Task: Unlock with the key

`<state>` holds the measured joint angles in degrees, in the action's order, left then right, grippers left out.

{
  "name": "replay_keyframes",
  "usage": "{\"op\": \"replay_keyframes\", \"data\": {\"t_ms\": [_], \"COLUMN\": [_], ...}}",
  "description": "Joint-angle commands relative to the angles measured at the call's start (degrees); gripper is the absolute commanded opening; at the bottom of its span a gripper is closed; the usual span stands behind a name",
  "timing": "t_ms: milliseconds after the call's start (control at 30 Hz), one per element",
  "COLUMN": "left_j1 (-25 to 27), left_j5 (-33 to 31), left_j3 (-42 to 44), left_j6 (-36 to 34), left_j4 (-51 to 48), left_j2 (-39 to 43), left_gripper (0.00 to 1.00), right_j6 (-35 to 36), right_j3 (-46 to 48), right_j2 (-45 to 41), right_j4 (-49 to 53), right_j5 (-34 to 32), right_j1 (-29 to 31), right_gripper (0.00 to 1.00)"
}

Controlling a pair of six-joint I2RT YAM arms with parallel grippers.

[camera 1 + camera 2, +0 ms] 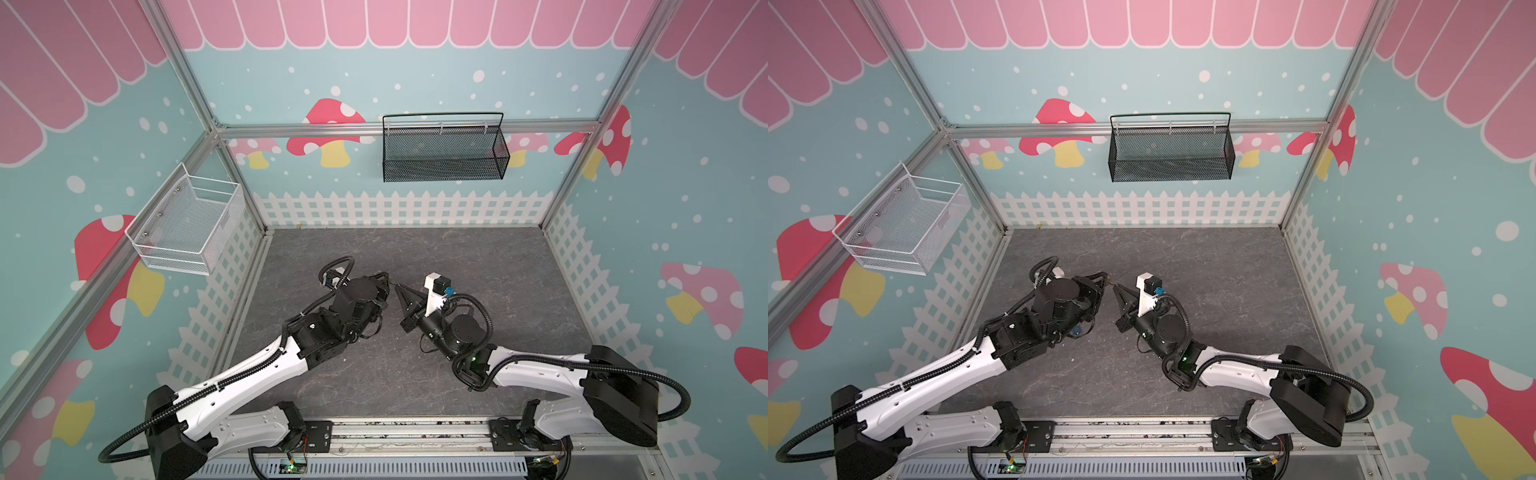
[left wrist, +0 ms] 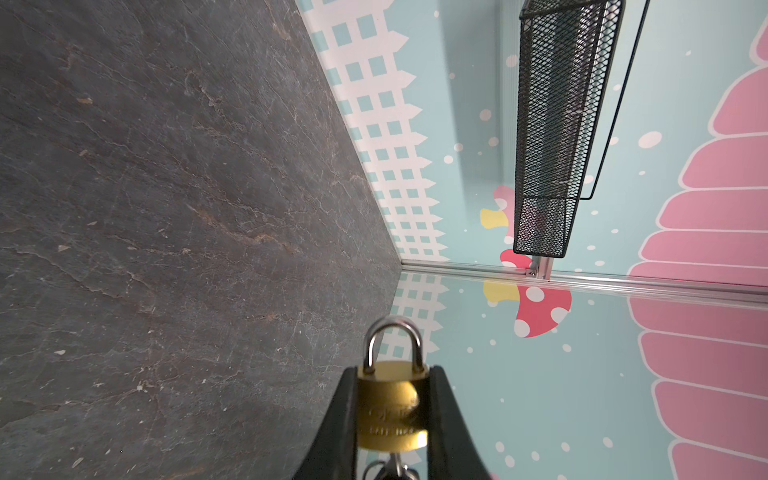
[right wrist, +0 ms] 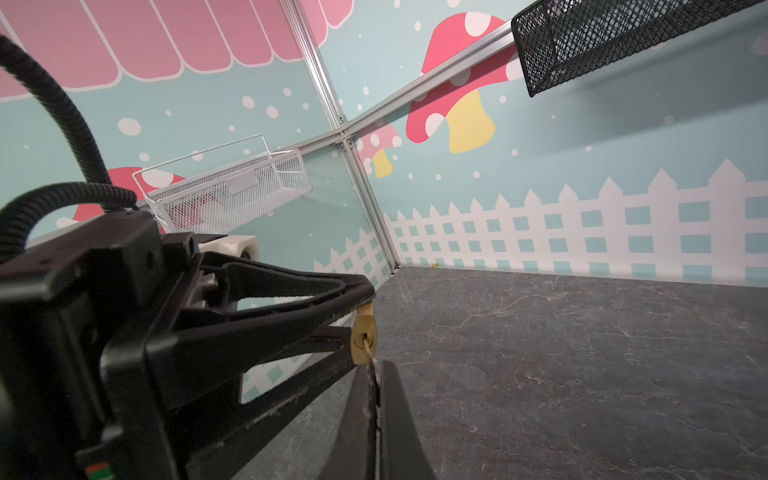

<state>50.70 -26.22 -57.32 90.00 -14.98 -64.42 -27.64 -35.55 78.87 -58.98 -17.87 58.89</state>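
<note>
The 2 arms meet nose to nose over the middle of the grey table (image 1: 478, 257). The left gripper (image 2: 392, 374) is clamped on the sides of the 1 brass padlock (image 2: 390, 409) and holds it up off the table. Its shackle (image 2: 395, 334) points away from the wrist and its underside faces the other arm. Both legs of the shackle sit in the body, so I judge that the lock is not yet open.

The right gripper (image 3: 376, 368) is closed on the key (image 3: 369, 352), pinching its flat end. The thin blade goes straight from these fingertips into the keyhole on the underside of the padlock. So the key lies directly in front of the right gripper, and its long axis follows the line from keyhole to shackle. The right arm is the nearer one, since it has the key in its grip. The coming move, I think, is a twist around this axis while the left side keeps the body firm.

I count 1 padlock, 1 key, 2 grippers and 2 wall baskets: 1 white basket (image 1: 187, 220) and 1 black basket (image 1: 444, 153).
</note>
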Motion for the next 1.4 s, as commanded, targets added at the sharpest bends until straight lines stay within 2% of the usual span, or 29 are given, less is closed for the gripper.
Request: {"op": "replay_keyframes", "data": {"t_ms": [0, 100, 200, 333, 533, 600, 733, 900, 1000, 1100, 1367], "left_j1": [2.8, 3.0, 3.0, 2.5, 2.4, 2.4, 2.5, 2.5, 2.5, 2.1, -2.5], "left_j5": [9.9, 10.1, 9.8, 8.6, 10.3, 10.0, 10.8, 13.6, 12.6, 8.5, 8.6], "left_j3": [-1.1, -1.1, -0.7, -0.1, 0.1, -0.1, -1.0, -1.3, -0.7, 0.3, 1.9], "left_j6": [-0.5, -0.9, -1.4, -1.6, -1.2, -1.3, -1.3, -0.7, -0.6, -0.4, 1.6], "left_j4": [1.2, 1.0, 0.5, -0.8, 1.0, 0.3, -0.3, 0.9, 1.2, 1.2, 4.7], "left_j2": [0.2, -0.2, 0.5, 1.9, 1.6, 1.4, 0.3, -1.0, 0.3, 2.3, 3.8], "left_gripper": [0.00, 0.00, 0.00, 0.00, 0.00, 0.00, 0.00, 0.00, 0.00, 0.00, 0.00], "right_j6": [5.3, 2.6, 0.7, 6.1, 9.5, 10.7, 12.9, 17.7, 15.8, 11.7, 9.1], "right_j3": [-1.1, -2.9, -2.8, -0.5, 1.8, 2.0, 1.1, 0.6, 1.4, 3.7, 9.3], "right_j2": [1.1, 1.3, 0.2, -2.0, -3.5, -3.8, -2.6, -0.3, -0.2, -1.0, -5.4], "right_j4": [-5.0, -4.5, -3.1, -1.2, -3.3, -4.7, -7.4, -9.5, -9.8, -9.2, -10.4], "right_j5": [2.8, 10.1, 12.3, 8.9, 2.0, 2.1, 7.8, 6.5, 5.7, 7.2, 4.2], "right_j1": [0.8, -0.7, -1.4, -1.2, -1.2, -1.2, -0.9, 0.5, 0.3, 0.3, 0.5], "right_gripper": [0.00, 0.00, 0.00, 0.00, 0.00, 0.00, 0.00, 0.00, 0.00, 0.00, 0.00]}}
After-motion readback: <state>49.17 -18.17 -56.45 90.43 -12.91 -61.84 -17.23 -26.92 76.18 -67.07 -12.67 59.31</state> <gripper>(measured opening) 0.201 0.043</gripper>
